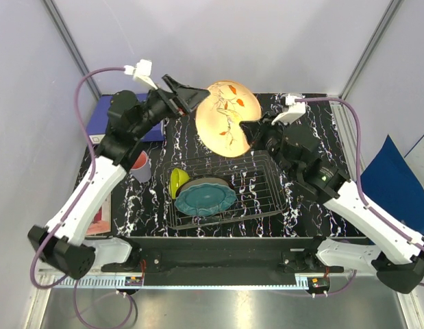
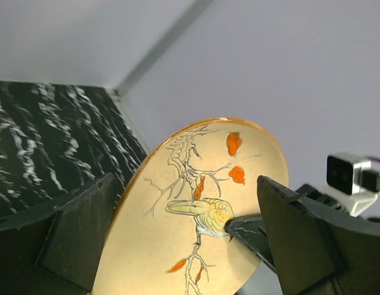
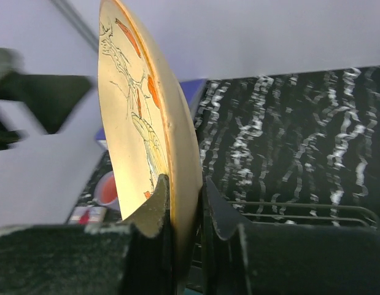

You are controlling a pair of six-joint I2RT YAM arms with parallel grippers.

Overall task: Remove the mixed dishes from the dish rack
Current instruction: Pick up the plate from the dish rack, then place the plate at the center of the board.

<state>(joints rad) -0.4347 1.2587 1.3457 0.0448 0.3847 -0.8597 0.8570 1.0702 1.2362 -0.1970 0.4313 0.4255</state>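
My right gripper is shut on the lower right rim of a cream plate with an orange rim and a bird-and-branch drawing. It holds the plate tilted on edge above the back of the wire dish rack. In the right wrist view the gripper pinches the plate. My left gripper is open at the plate's upper left rim. In the left wrist view the plate shows between its fingers. A teal scalloped plate and a yellow-green bowl are in the rack.
A lavender cup with a red inside stands on the black marbled table left of the rack. A blue binder lies at the back left under my left arm. A reddish booklet lies at the left edge. A blue folder sits beyond the right wall.
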